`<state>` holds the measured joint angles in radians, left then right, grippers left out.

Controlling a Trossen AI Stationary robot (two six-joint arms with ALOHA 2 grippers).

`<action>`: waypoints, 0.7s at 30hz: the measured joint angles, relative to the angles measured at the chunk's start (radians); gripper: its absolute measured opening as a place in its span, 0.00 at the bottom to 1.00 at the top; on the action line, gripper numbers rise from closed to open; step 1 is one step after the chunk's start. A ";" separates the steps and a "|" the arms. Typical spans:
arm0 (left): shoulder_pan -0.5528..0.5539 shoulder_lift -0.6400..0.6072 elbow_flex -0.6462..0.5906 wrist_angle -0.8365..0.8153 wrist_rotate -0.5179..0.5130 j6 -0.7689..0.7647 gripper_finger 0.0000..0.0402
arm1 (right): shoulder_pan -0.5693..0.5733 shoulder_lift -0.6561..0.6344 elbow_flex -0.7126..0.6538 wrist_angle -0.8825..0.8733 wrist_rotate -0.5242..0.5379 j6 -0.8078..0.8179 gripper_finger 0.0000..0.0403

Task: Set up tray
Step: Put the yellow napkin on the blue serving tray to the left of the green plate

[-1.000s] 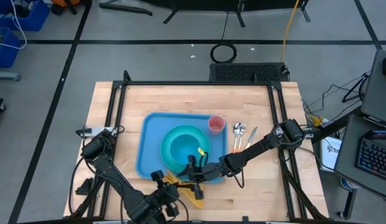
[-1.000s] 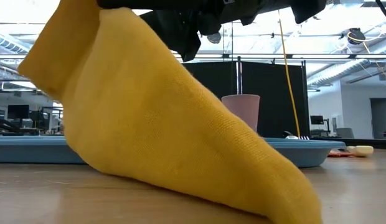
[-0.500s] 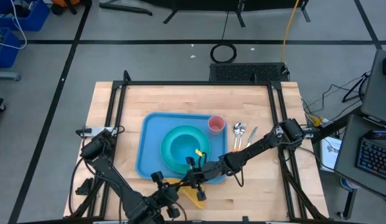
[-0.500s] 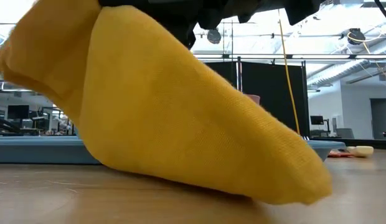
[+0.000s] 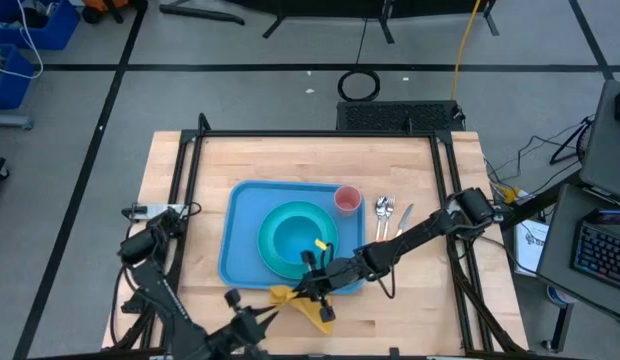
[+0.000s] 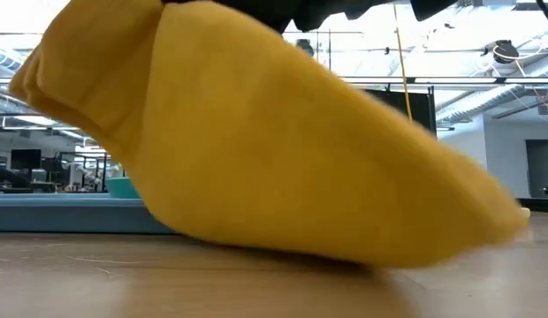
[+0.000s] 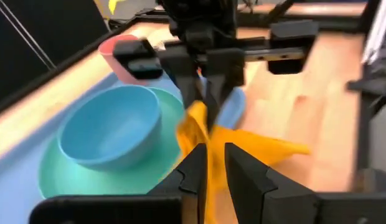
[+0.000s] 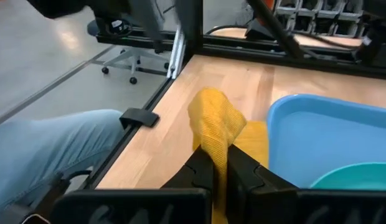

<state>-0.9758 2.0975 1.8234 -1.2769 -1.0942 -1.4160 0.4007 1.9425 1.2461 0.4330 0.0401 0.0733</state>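
Note:
A yellow napkin (image 5: 302, 303) lies bunched on the wood just in front of the light-blue tray (image 5: 240, 215). My right gripper (image 5: 312, 285) is shut on it from above. In the low view the napkin (image 6: 274, 150) fills most of the frame, its lower edge on the table. My left gripper (image 7: 211, 152) sits at the napkin's near left end, its fingers a narrow gap apart with yellow cloth showing in the gap. The tray carries a teal plate with a bowl (image 5: 295, 240) and a pink cup (image 5: 348, 200). My right gripper pinches a bunched fold of the napkin (image 8: 216, 127) between its two fingers; several layers are gathered there. The fingers slant down from the table's right side. The raised fold humps up at the fingers, and the napkin's lower part (image 6: 345, 252) rests on the table. My left gripper has cloth showing between its fingers (image 7: 208, 186); I cannot tell whether it touches it.
Cutlery (image 5: 388, 215) lies on the wood right of the tray. A person's leg in jeans (image 8: 56, 137) shows beyond the table's near left edge. Bare wood lies to the right of the napkin.
My left arm has moved slightly up and toward the table's near edge, still at the napkin's left end. The napkin stays raised under my right gripper. Its low trailing end has lifted and the whole bunch has spread wider.

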 joint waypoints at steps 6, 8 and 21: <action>-0.032 0.000 -0.036 0.005 0.093 -0.113 0.16 | 0.008 0.000 0.000 -0.026 0.007 -0.037 0.00; -0.031 0.000 -0.058 0.033 0.111 -0.120 0.18 | 0.010 0.000 0.000 -0.026 0.012 -0.041 0.00; 0.041 0.000 -0.216 0.290 0.178 -0.084 0.73 | 0.006 0.000 0.000 -0.026 0.011 -0.039 0.00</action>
<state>-0.9348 2.0975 1.6074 -0.9870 -0.9158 -1.5005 0.4069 1.9423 1.2461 0.4073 0.0513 0.0338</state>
